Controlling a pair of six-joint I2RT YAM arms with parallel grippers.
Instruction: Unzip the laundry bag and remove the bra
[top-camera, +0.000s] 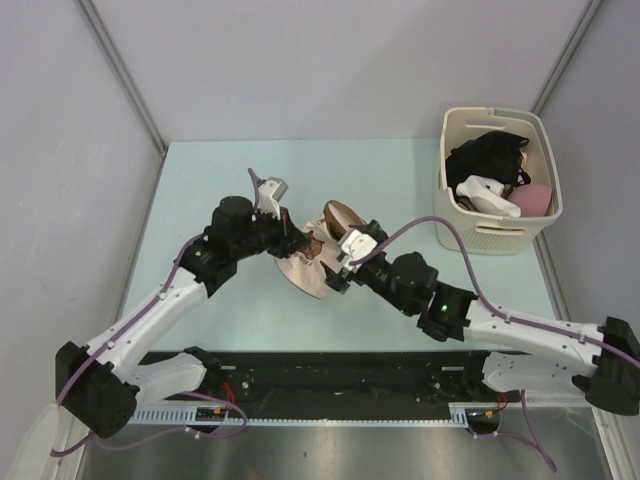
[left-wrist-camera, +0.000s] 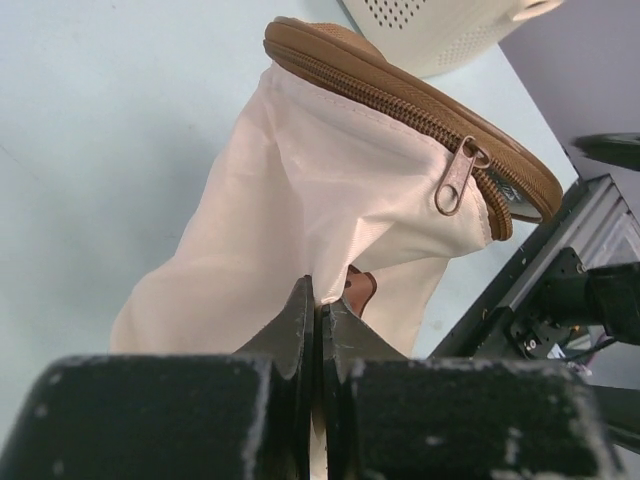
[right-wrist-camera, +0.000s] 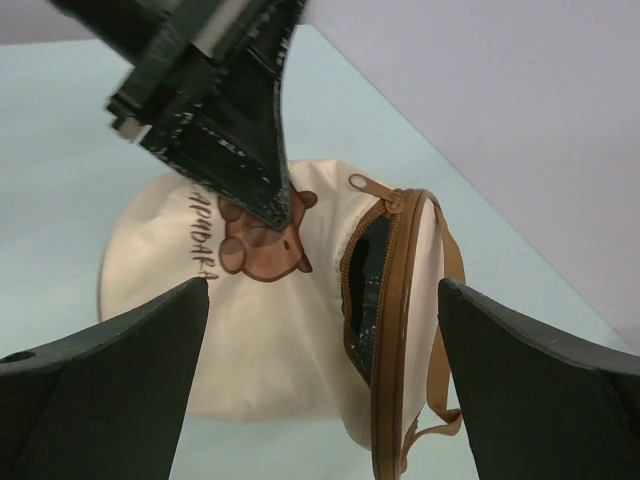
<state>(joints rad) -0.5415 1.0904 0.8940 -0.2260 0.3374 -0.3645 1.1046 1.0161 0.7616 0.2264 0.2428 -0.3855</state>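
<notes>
The cream laundry bag (top-camera: 312, 262) is held up above mid-table, with brown zipper trim and a brown motif (right-wrist-camera: 262, 247). My left gripper (left-wrist-camera: 320, 305) is shut on a fold of the bag's cloth (left-wrist-camera: 300, 190) beside the motif, and it shows in the top view (top-camera: 296, 244) at the bag's left. The zipper pull (left-wrist-camera: 452, 186) hangs free at the rim. The zipper is partly open (right-wrist-camera: 366, 285), and something dark shows inside; I cannot tell if it is the bra. My right gripper (right-wrist-camera: 322, 335) is open and empty, its fingers (right-wrist-camera: 110, 380) spread on either side of the bag, apart from it.
A rigid cream plastic basket (top-camera: 540, 222) with black, white and pink clothes stands at the back right, and its perforated wall shows in the left wrist view (left-wrist-camera: 440, 25). The black rail (top-camera: 330, 372) runs along the near edge.
</notes>
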